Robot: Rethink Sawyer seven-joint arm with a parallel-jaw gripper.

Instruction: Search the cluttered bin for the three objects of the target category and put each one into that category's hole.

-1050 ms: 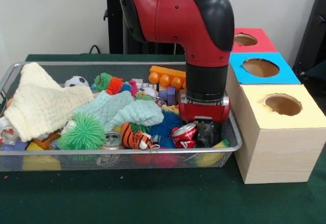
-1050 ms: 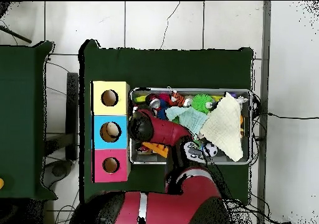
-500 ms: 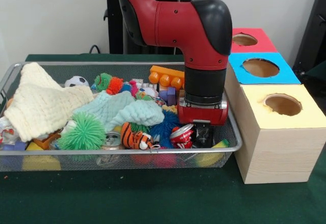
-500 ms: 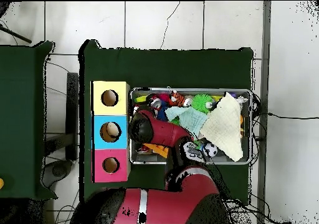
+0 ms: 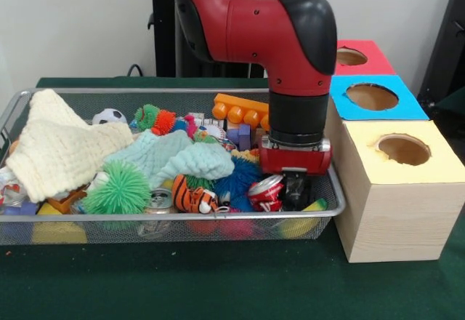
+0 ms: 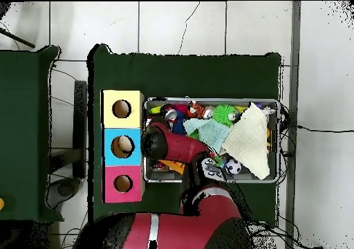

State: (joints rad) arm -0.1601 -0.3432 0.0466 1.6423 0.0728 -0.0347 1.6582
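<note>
Red arm (image 6: 176, 148) reaches from the bottom edge over the left end of the wire bin (image 6: 276, 141), hiding what's under it. Box (image 6: 122, 146) sits just left of the bin: yellow, blue and pink tops, one hole each. Cream cloth (image 6: 250, 141) covers the right half; green spiky ball (image 6: 223, 112) and tiger toy (image 6: 196, 109) along the top edge.

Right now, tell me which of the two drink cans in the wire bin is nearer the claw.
The crushed red can, lying right beside the claw. The silver can sits further along the bin's front rim, past the striped tiger toy.
</note>
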